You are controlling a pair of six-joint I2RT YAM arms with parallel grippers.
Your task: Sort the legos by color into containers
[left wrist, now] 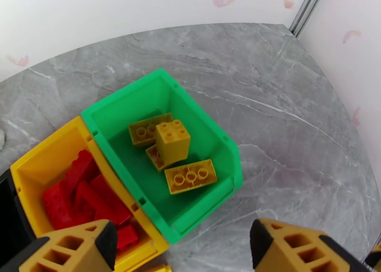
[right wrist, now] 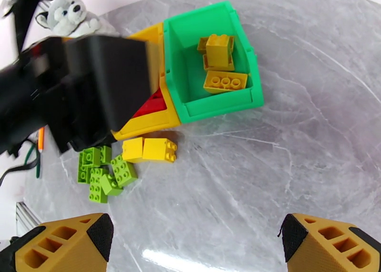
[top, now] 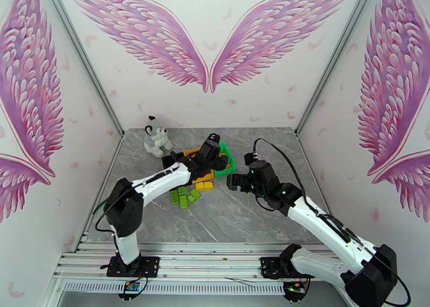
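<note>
We locate the left gripper (left wrist: 183, 242) above the near corner of the green bin (left wrist: 143, 96). Its jaws stand wide apart with nothing between them. The green bin holds several yellow bricks (left wrist: 172, 142): one tall brick stands on the others, and one long brick lies flat toward the near wall. The yellow bin (left wrist: 45, 161) sits against the green bin's side and holds a pile of red bricks (left wrist: 81, 196). The right gripper (right wrist: 196, 237) hangs over the bare table (right wrist: 285, 149) on the near side of the bins, jaws fully spread and empty. Two loose yellow bricks (right wrist: 148, 149) lie side by side on the table just beside the yellow bin's near wall. A cluster of green bricks (right wrist: 102, 173) lies next to them. A plush toy (right wrist: 64, 13) sits beyond the bins.
</note>
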